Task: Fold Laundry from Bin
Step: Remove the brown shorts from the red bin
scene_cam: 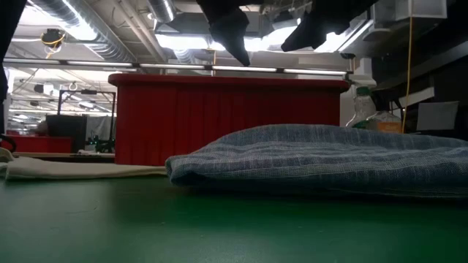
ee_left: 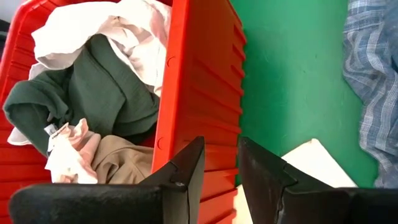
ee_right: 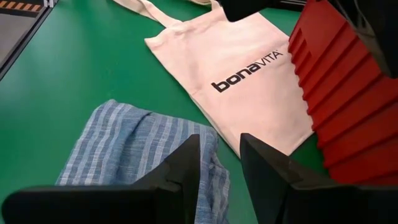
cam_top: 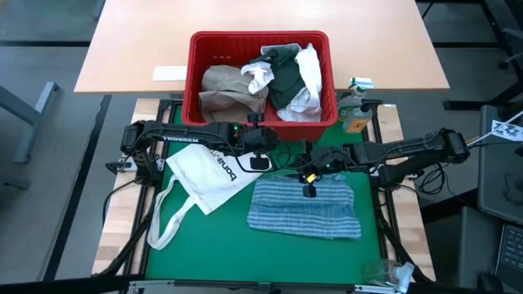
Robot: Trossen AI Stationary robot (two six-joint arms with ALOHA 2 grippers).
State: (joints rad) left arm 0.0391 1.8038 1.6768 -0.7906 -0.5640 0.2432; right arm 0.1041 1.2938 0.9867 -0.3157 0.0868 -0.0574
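Laundry [cam_top: 270,75] fills the red bin [cam_top: 194,77] at the green counter's [cam_top: 221,245] far edge. Blue-striped cloth [cam_top: 305,208] lies folded on the counter, beside the tote bag [cam_top: 214,175]. Left pincer [cam_top: 260,162] and right pincer [cam_top: 310,184] hover above, each narrowly parted, empty.

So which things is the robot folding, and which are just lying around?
For the job:
blue-striped cloth
red bin
tan shirt
dark green top
white shirt

Just lying about:
white tote bag
bottle
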